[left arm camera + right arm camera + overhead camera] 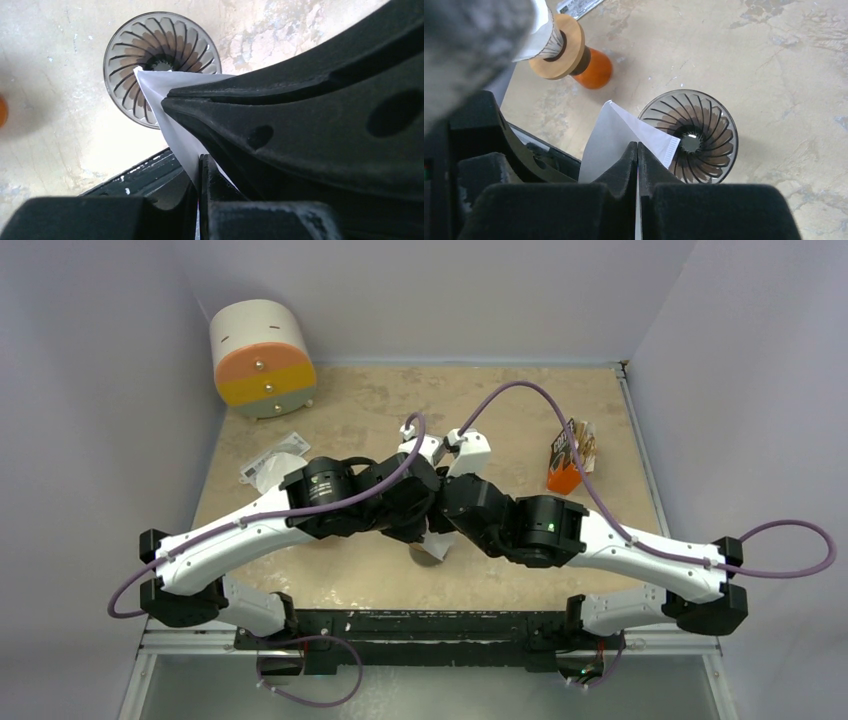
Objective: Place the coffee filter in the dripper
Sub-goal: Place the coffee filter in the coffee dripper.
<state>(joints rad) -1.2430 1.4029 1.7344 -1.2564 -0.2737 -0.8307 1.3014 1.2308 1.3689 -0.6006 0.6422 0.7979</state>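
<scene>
Coffee filter (pixel 616 134) hangs above dripper (pixel 715 120), pinched in left and right jaws.

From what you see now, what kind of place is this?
Probably a robot test cell, not a kitchen: arms bolted at the table edge, bare walls close around, and a dripper and paper filter.

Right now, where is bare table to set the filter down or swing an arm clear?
Bare table lies along the back, between the white-and-orange drum and the orange stand, and in the near strip before the dripper. The centre is crowded: left gripper and right gripper both pinch the filter right by the dripper.
</scene>
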